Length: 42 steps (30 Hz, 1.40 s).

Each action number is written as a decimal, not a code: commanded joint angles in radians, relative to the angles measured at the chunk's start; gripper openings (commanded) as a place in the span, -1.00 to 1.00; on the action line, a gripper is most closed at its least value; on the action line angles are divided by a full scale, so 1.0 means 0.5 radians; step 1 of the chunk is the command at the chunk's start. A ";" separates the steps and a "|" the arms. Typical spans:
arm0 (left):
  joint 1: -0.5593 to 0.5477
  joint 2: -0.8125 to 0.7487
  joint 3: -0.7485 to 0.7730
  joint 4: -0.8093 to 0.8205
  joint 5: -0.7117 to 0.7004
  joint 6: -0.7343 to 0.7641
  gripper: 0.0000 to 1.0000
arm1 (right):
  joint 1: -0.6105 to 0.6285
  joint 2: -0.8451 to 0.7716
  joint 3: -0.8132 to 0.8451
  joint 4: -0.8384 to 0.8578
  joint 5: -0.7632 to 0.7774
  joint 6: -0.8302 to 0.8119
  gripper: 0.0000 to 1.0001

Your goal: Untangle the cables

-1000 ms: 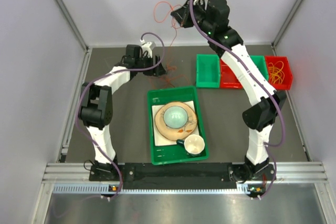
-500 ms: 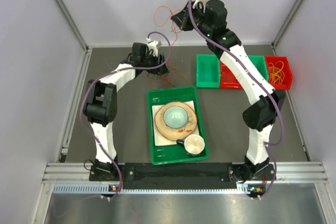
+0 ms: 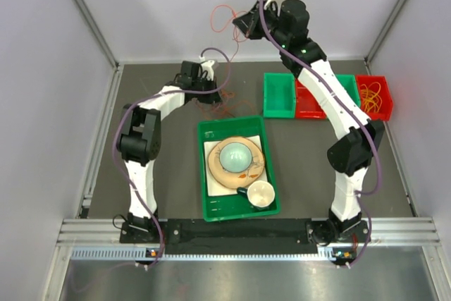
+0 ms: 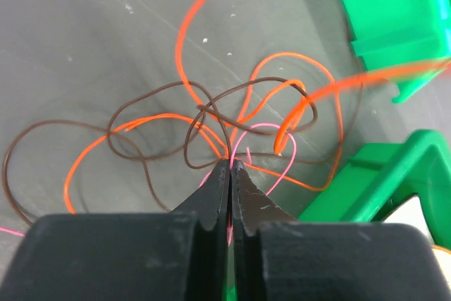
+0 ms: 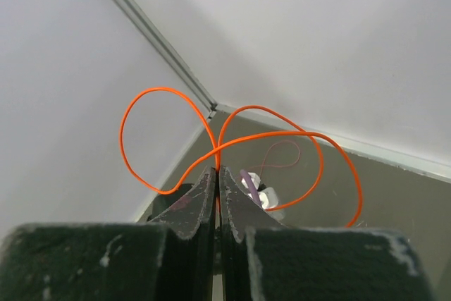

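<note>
Red bin (image 3: 373, 78) holds yellow cables (image 3: 371, 95); green tray (image 3: 218, 206) holds crockery (image 3: 235, 154); both jaws pinched shut on other cables (image 4: 338, 88).

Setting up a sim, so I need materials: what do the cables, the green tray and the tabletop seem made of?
Cables: likely plastic-sheathed wire, smooth and slightly glossy; they hold springy loops. Tray: probably moulded plastic, uniform green with a soft sheen. Tabletop: dark grey, matte, scuffed with pale scratches; perhaps a rubber or laminate sheet, unclear.

Robot lab test cell, plain white enclosure walls (image 3: 42, 68), aluminium frame rail (image 3: 246, 228), dark worktable (image 3: 176, 170)
</note>
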 commanded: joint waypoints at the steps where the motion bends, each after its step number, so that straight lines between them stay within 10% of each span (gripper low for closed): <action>1: 0.037 -0.050 0.095 -0.040 -0.088 0.033 -1.00 | -0.028 -0.158 0.002 0.092 0.001 0.021 -1.00; 14: 0.607 -0.290 -0.111 0.052 0.004 -0.209 -1.00 | -0.188 -0.352 0.265 0.119 0.188 -0.022 -1.00; 42: 0.657 -0.385 -0.080 0.034 -0.042 -0.320 -1.00 | -0.574 -0.655 0.051 0.097 0.375 -0.160 -1.00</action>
